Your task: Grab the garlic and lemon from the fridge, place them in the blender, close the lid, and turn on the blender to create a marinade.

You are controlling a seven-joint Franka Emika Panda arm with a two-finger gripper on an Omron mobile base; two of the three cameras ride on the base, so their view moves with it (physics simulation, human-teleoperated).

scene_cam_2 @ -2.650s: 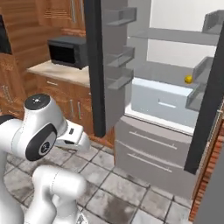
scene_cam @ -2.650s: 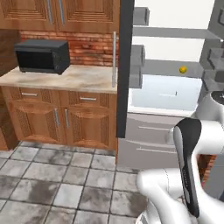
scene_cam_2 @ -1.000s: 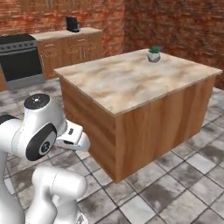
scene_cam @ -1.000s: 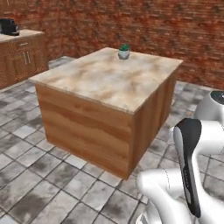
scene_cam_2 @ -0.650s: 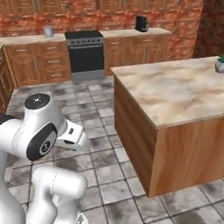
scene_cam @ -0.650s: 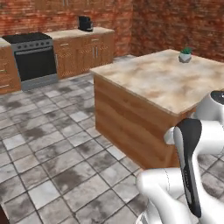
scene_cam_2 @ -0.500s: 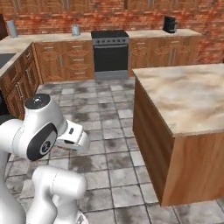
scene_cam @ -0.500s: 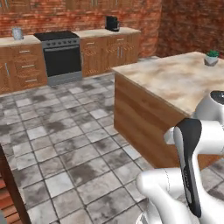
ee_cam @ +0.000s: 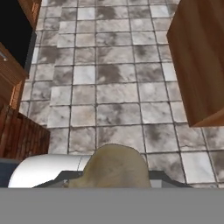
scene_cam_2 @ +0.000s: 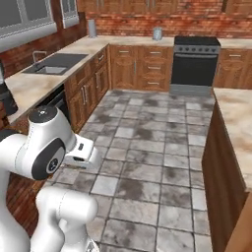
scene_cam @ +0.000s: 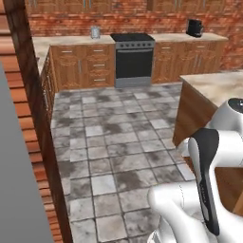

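Pincer [ee_cam: 114, 183] nearly closed around a pale beige lumpy garlic bulb [ee_cam: 114, 168] sitting between its tips, grey stone-tiled floor [ee_cam: 109, 94] beyond it, brown wooden island block [ee_cam: 199, 61] ahead to one side, black-fronted oven [scene_cam: 134, 59] far across the room.

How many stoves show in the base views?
1: the black stove stands in the far run of wooden cabinets, against the brick wall; the right base view shows the same one. Others may lie outside the frames.

mottled stone floor tiles [scene_cam: 118, 156], wooden cabinets [scene_cam_2: 142, 66]
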